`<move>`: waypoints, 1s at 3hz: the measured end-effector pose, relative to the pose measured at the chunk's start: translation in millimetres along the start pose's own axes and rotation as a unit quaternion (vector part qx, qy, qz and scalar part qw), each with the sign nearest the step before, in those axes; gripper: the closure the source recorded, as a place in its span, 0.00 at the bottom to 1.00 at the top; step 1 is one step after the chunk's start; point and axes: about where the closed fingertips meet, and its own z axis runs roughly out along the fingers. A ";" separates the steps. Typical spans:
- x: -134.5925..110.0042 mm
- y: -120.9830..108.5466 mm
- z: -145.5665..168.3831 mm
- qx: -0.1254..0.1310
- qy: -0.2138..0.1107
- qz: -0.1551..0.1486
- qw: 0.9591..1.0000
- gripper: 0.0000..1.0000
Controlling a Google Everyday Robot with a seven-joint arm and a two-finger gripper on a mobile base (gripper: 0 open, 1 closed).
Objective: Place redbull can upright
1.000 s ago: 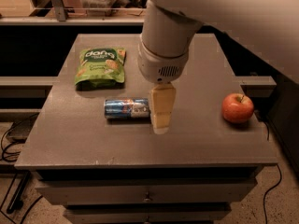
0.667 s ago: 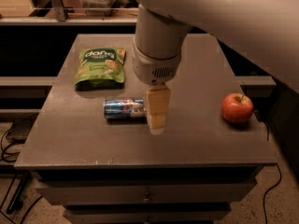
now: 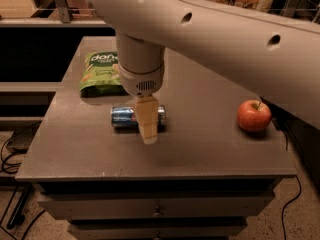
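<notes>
The redbull can (image 3: 123, 117) lies on its side on the grey table top (image 3: 200, 134), left of centre, blue and silver, its long axis running left to right. My gripper (image 3: 148, 129) hangs straight down from the big white arm, directly over the can's right half. One cream finger (image 3: 148, 120) shows in front of the can and hides its middle. The can's right end peeks out past the finger.
A green snack bag (image 3: 101, 74) lies behind the can at the back left. A red apple (image 3: 254, 116) stands near the table's right edge. The white arm spans the upper view. Drawers sit below the table's front edge; cables lie on the floor on both sides.
The gripper has shifted left along the can and a little lower; it now hangs over the can's right half instead of past its right end. The can has not moved.
</notes>
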 end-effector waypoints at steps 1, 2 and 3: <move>13.8 7.2 -8.1 -0.010 -0.001 0.015 1.000 0.00; 22.9 9.6 -4.5 -0.017 0.012 0.026 0.999 0.00; 27.4 9.2 5.4 -0.019 0.031 0.033 0.999 0.00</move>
